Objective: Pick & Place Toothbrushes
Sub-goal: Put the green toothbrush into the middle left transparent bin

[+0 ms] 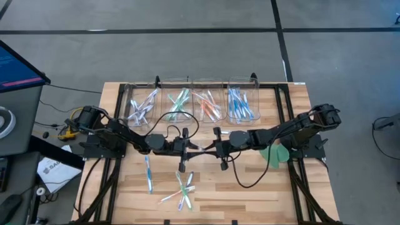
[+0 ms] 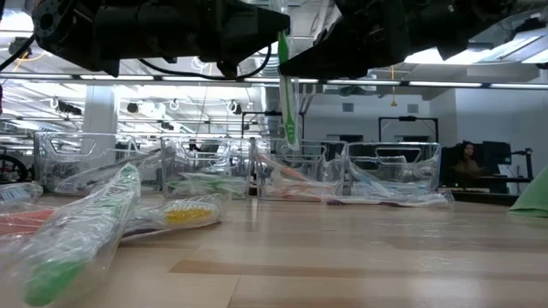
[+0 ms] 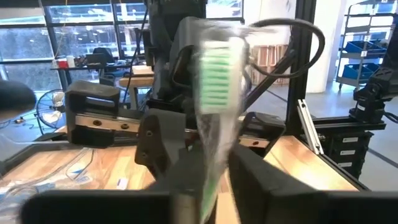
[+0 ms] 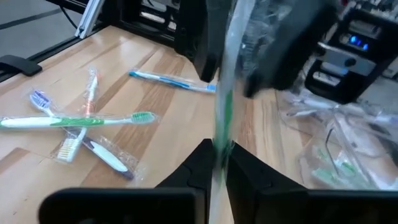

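1. Two arms meet over the middle of the bench, pincers facing each other, well above the wood.
2. Left pincer: fingers closed on the handle of a green toothbrush in a clear wrapper; bristle head points up, above the fingers.
3. Right pincer: fingers pinched on the same wrapped brush, seen in the right wrist view as a thin green-and-clear strip running between the two fingers. Both pincers grip it at once.
4. Low view: the brush hangs roughly upright between the two dark wrists, clear of the bench.
5. Four clear bins sit in a row at the far edge, sorted by colour: purple/white, green, orange, blue.
6. Loose brushes on the near bench: a blue toothbrush lying alone, and a small crossed pile of green, purple and orange ones just beside it.
7. Flat green leaf-shaped piece lies under the right arm, apart from the brushes.
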Motion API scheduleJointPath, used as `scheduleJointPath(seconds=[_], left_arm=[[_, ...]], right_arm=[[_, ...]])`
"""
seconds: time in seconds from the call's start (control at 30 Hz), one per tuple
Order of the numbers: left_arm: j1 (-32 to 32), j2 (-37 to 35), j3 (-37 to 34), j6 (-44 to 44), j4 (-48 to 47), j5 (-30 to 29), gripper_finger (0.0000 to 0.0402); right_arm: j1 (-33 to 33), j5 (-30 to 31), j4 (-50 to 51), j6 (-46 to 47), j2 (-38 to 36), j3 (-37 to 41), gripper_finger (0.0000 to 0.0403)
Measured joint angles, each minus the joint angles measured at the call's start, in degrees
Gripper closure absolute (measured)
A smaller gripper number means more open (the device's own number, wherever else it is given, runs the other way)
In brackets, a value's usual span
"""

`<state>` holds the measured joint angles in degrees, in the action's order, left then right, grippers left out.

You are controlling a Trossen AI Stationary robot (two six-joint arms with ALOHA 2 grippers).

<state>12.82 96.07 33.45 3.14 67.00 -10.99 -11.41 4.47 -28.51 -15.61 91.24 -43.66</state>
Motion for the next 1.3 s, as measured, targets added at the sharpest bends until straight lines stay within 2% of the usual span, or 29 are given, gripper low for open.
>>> scheduleJointPath(seconds=[0.07,0.2,0.3,0.4,0.53,0.67,0.97,1.07,1.3], left_arm=[[-0.01,0.00,-0.04,0.14,-0.25,-0.22,0.0380],[-0.02,0.07,-0.11,-0.11,-0.47,-0.56,0.0386],[-0.04,0.07,-0.11,-0.11,-0.37,-0.56,0.0392],[0.06,0.07,-0.11,-0.11,-0.42,-0.54,0.0392],[0.58,0.07,-0.11,-0.09,-0.53,-0.50,0.0393],[0.66,0.05,-0.13,-0.09,-1.02,-0.25,0.0393],[0.66,0.02,-0.15,0.03,-2.65,-0.19,0.0394],[0.66,0.02,-0.15,0.04,-3.19,-0.19,0.0394],[0.63,-0.02,-0.24,0.06,-3.19,0.55,0.0394]], right_arm=[[0.27,-0.20,0.74,1.12,-0.01,0.00,0.0373],[0.44,-0.48,1.81,1.71,-0.02,0.00,0.0349],[0.45,-0.56,2.30,3.70,-0.02,0.00,0.0303],[0.76,-0.14,3.34,5.05,-0.02,0.00,0.0239],[1.69,0.30,6.08,2.34,-0.02,0.00,0.0161],[2.22,0.45,7.33,3.46,-0.24,0.00,0.0119],[2.01,0.51,10.22,3.65,-0.59,0.00,0.0100],[1.95,2.09,13.94,5.27,-3.03,-0.01,0.0100],[-1.39,8.24,30.78,13.67,-12.71,0.00,0.0100]])
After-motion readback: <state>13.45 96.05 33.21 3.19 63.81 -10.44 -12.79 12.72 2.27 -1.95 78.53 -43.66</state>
